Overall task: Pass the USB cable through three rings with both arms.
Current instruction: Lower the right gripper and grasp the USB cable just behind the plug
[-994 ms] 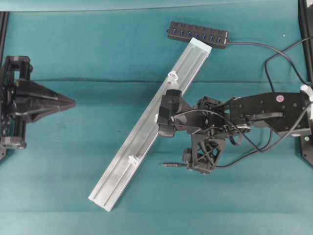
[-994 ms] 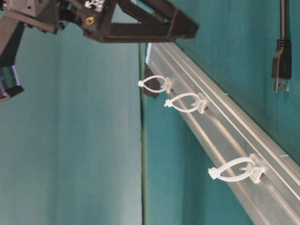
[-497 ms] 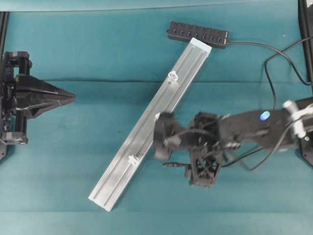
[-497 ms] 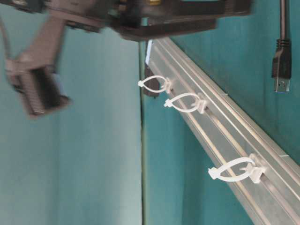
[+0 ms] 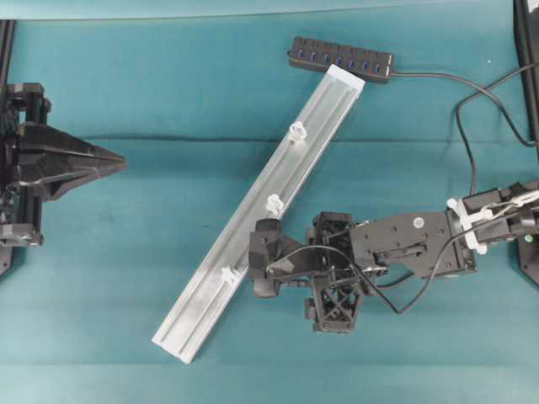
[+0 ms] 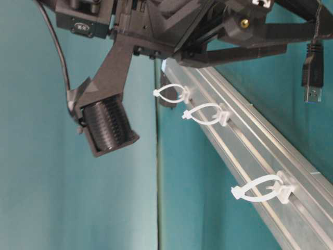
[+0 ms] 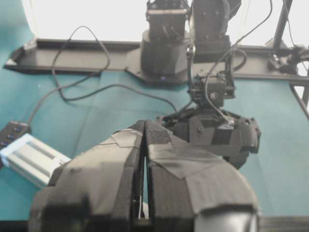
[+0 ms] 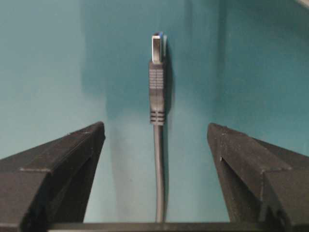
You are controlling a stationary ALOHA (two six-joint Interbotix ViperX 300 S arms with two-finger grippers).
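Teal counter [image 5: 168,76], right claw [image 8: 157,140] spread wide astride USB cable [image 8: 158,145].
Plug lying between both tips, untouched; left claw [image 7: 145,140] pressed fully closed, holding nothing.

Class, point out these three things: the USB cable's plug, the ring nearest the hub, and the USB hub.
USB cable [image 8: 156,92], right wrist view, plug body.
Ring nearest the hub [image 5: 296,131], overhead view, loop.
USB hub [image 5: 341,59], overhead view, top face.
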